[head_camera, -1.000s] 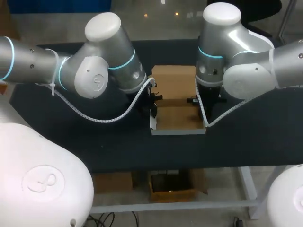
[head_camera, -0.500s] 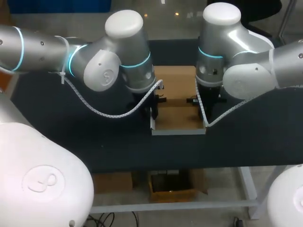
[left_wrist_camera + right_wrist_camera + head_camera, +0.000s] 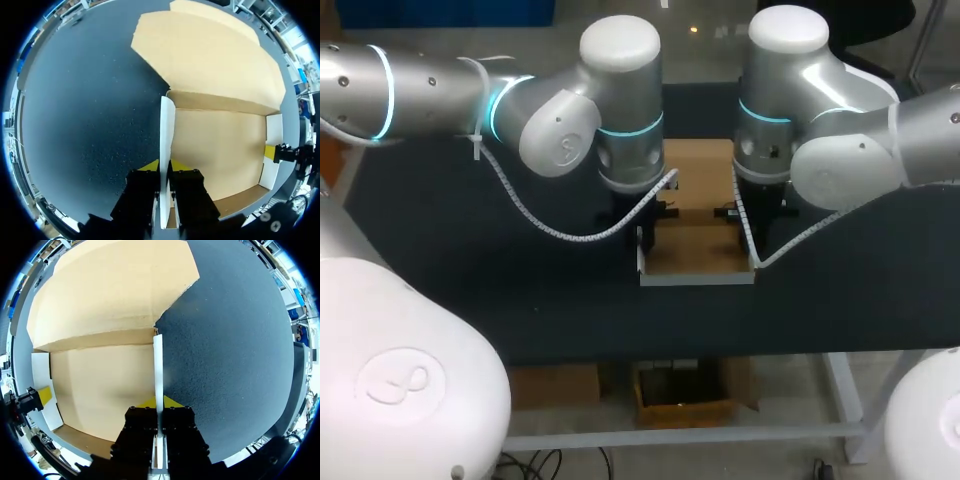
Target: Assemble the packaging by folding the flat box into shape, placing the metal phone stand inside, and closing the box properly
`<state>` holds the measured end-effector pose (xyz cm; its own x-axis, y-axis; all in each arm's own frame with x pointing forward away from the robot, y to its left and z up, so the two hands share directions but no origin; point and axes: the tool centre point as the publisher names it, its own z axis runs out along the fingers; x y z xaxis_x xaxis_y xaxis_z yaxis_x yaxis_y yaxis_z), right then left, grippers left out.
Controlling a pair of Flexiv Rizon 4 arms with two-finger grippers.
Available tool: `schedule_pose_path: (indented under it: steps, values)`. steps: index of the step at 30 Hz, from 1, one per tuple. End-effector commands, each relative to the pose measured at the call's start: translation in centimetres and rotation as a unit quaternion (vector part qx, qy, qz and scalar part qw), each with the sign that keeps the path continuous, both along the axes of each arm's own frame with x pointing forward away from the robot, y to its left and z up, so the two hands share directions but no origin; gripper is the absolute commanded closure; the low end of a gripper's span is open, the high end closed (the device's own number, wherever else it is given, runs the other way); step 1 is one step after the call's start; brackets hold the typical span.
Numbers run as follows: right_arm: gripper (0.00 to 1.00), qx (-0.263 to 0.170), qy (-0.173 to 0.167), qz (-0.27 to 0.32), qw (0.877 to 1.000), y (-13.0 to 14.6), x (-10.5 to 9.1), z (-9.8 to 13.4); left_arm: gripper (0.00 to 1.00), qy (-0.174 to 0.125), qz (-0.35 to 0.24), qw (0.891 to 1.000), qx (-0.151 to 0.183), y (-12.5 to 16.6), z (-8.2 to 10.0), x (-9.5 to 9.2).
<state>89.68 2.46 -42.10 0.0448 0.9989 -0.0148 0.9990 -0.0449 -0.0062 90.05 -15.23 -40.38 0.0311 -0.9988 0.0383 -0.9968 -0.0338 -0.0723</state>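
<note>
The cardboard box [image 3: 695, 250] lies partly folded on the black table, its brown floor showing and its wide lid flap [image 3: 690, 170] flat behind it. My left gripper [image 3: 642, 235] is at the box's left side. In the left wrist view, this left gripper [image 3: 165, 167] is shut on the upright white left wall [image 3: 166, 130]. My right gripper [image 3: 748, 225] is at the opposite side. The right wrist view has this right gripper [image 3: 159, 402] shut on the thin upright right wall [image 3: 158, 365]. No metal phone stand is in view.
The black table top [image 3: 520, 290] spreads out left, right and in front of the box. Its front edge [image 3: 700, 355] runs a short way below the box. Both arms crowd the space above the box's two sides.
My left arm's elbow and wrist have swung toward the middle, over the box's left side, and its fingers have closed in on the left wall. The right arm and the box have stayed still.
</note>
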Motion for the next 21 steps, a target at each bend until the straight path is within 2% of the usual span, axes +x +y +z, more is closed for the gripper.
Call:
schedule_pose_path:
  steps: [1,5,6,13,17,18,19,21]
  values:
    - [1.00,-0.002,0.001,-0.001,1.000,0.0,0.1,0.0,0.89,0.006,0.005,0.998,0.070,-0.2,-0.6,0.4]
    - [1.00,-0.002,0.001,-0.001,1.000,0.0,0.1,0.0,0.92,0.008,0.004,0.998,0.070,-0.1,-0.8,0.4]
    - [1.00,-0.002,0.001,-0.001,1.000,0.0,0.1,0.0,1.00,0.009,0.005,0.998,0.070,0.0,-0.8,0.4]
    - [1.00,-0.002,0.001,-0.001,1.000,0.0,0.1,0.0,1.00,0.006,0.007,0.997,0.071,0.2,-0.7,0.3]
    - [1.00,0.005,-0.011,0.010,1.000,-0.2,-0.1,0.8,1.00,0.000,0.007,0.997,0.073,0.4,-0.6,0.2]
    - [0.95,0.007,-0.016,0.016,1.000,-0.2,-0.2,1.0,1.00,-0.001,0.008,0.997,0.073,0.5,-0.5,0.1]
    - [0.84,0.011,-0.020,0.024,0.999,-0.2,-0.3,1.3,1.00,-0.002,0.008,0.997,0.074,0.6,-0.5,0.1]
    - [0.69,0.010,-0.028,0.032,0.999,-0.3,-0.4,1.7,1.00,-0.005,0.009,0.997,0.074,0.7,-0.4,0.1]
